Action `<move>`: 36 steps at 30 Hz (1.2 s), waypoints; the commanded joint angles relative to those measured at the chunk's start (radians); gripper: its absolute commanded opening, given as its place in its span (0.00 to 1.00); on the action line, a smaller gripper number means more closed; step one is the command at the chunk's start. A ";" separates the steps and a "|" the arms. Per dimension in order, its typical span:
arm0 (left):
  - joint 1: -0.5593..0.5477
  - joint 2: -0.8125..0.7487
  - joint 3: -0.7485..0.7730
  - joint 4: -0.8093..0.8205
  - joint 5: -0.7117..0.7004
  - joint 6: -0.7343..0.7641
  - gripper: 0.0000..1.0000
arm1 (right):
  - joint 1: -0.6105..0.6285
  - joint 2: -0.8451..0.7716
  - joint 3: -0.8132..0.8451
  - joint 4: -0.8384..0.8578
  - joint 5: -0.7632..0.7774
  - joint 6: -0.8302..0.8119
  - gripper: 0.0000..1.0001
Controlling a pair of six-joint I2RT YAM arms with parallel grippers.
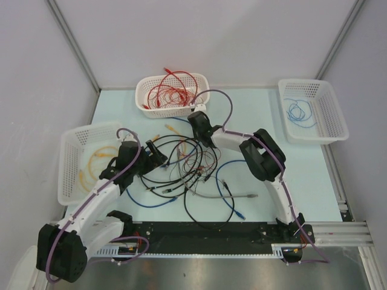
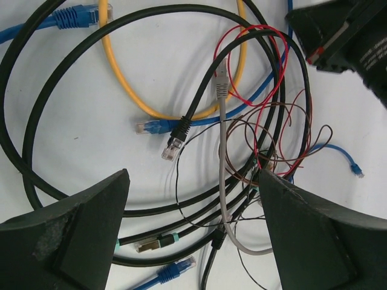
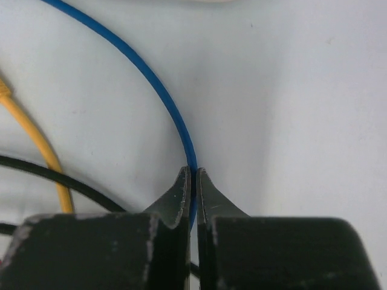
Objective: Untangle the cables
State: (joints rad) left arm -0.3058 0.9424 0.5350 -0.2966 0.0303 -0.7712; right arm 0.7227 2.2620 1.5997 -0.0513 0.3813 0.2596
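Right gripper (image 3: 193, 172) pressed together, pinching a blue cable (image 3: 151, 84) near the far side of the tangle. Left gripper (image 2: 193, 181) spread wide above the cables (image 1: 181, 162), which lie heaped mid-surface (image 1: 272, 121); holding nothing.

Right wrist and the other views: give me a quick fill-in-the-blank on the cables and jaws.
The right gripper is shut on the ___ cable.
The left gripper is ___, above the tangle.
The far basket holds only ___ cables.
Missing: blue; open; red.
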 commanded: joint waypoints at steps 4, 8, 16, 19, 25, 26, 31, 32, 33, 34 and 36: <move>-0.006 -0.068 -0.015 0.005 -0.003 -0.023 0.92 | 0.015 -0.274 -0.185 -0.186 0.077 0.040 0.00; -0.006 -0.083 -0.017 0.005 -0.007 -0.025 0.93 | 0.044 -0.435 -0.237 -0.232 0.091 0.041 0.00; -0.006 -0.077 0.008 0.014 -0.012 -0.028 0.93 | 0.069 -0.613 -0.244 -0.298 0.080 0.046 0.00; -0.006 -0.083 0.014 0.014 -0.010 -0.031 0.93 | 0.067 -0.697 -0.245 -0.306 0.131 0.044 0.00; -0.006 -0.094 0.013 0.024 -0.009 -0.039 0.93 | 0.086 -0.878 -0.245 -0.274 0.238 -0.017 0.00; -0.006 -0.096 0.011 0.024 -0.007 -0.040 0.93 | 0.090 -0.906 -0.244 -0.265 0.245 -0.026 0.00; -0.006 -0.114 -0.012 0.027 0.002 -0.053 0.93 | 0.022 -1.044 -0.236 -0.203 0.245 -0.033 0.00; -0.006 -0.120 -0.018 0.027 0.003 -0.053 0.93 | -0.047 -1.073 -0.231 -0.211 0.232 -0.014 0.00; -0.006 -0.123 -0.021 0.028 0.008 -0.054 0.93 | -0.099 -1.085 -0.227 -0.243 0.194 0.009 0.00; -0.006 -0.131 -0.024 0.030 0.011 -0.056 0.93 | -0.149 -1.104 -0.216 -0.263 0.168 0.070 0.00; -0.006 -0.136 -0.032 0.033 0.022 -0.057 0.93 | -0.316 -1.119 -0.216 -0.306 0.087 0.136 0.00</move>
State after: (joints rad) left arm -0.3058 0.8349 0.5182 -0.2989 0.0307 -0.8062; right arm 0.6201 1.1790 1.3529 -0.3180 0.5503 0.2680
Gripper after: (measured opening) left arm 0.929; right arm 0.020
